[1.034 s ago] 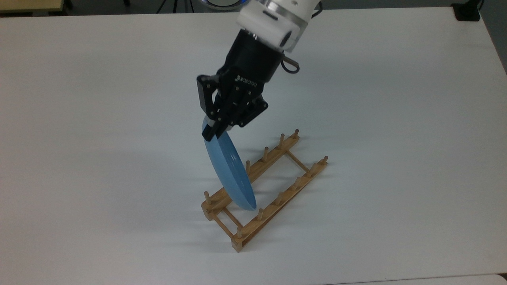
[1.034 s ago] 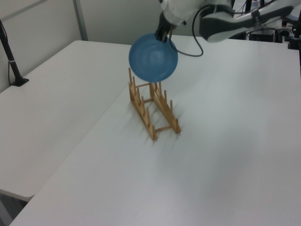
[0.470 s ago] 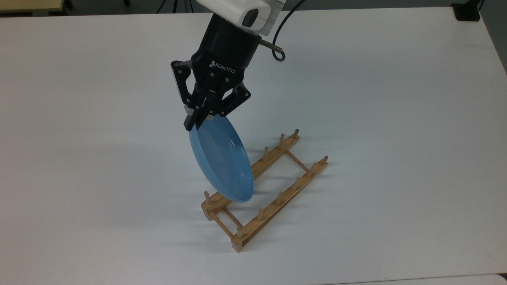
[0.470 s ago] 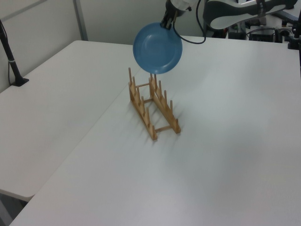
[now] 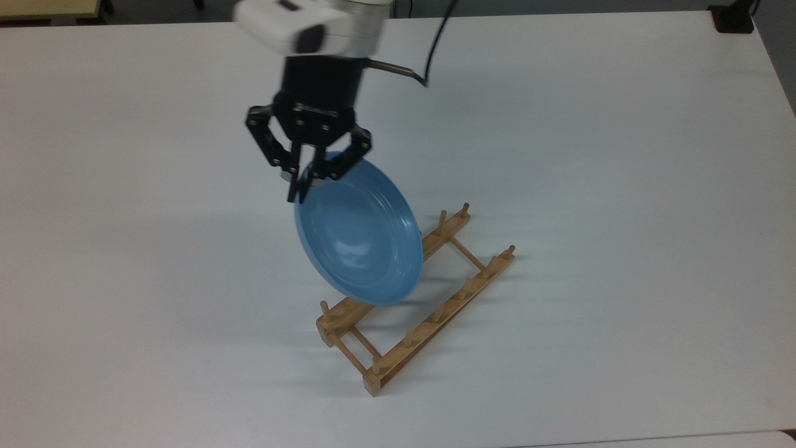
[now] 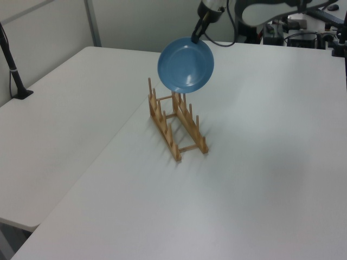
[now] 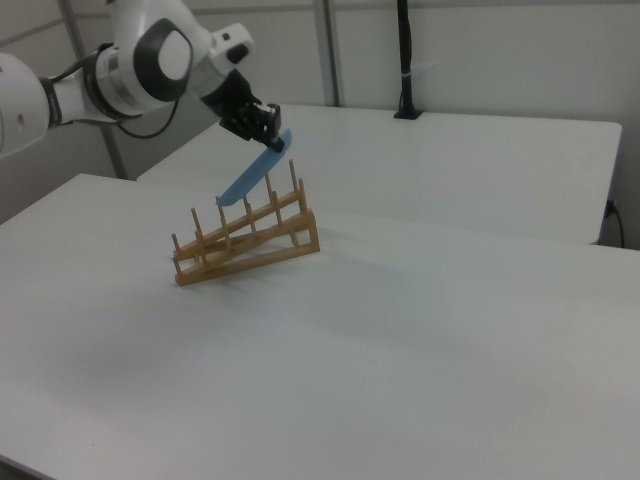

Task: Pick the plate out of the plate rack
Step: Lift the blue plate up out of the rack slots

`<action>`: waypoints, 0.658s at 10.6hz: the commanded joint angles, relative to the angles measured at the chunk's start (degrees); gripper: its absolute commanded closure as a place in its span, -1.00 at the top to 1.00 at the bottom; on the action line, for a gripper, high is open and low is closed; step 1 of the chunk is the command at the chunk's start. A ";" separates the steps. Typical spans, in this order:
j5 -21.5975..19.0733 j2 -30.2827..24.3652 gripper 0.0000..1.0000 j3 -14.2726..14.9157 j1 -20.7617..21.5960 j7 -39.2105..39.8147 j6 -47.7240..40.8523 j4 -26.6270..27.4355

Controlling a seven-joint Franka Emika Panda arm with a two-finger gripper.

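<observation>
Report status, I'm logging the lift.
End effector shut on plate rim. Plate tilted, above plate rack. Nothing in the way.

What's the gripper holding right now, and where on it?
The gripper is shut on the plate, pinching its upper rim; the plate hangs tilted above the plate rack.

One plate (image 5: pixel 357 233), one plate rack (image 5: pixel 398 358)

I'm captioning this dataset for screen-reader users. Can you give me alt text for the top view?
A black pincer grips the upper rim of a tilted light-blue plate, holding it in the air above a small wooden plate rack. The rack's peg slots stand empty on a white table.
</observation>
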State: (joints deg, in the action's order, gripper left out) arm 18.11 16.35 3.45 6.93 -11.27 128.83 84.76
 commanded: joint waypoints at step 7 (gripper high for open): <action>-27.17 -4.41 -0.93 4.29 -13.60 40.07 -14.68 12.25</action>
State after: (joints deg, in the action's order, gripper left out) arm -7.79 11.71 7.57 -5.18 22.04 112.79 91.75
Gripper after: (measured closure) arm 0.925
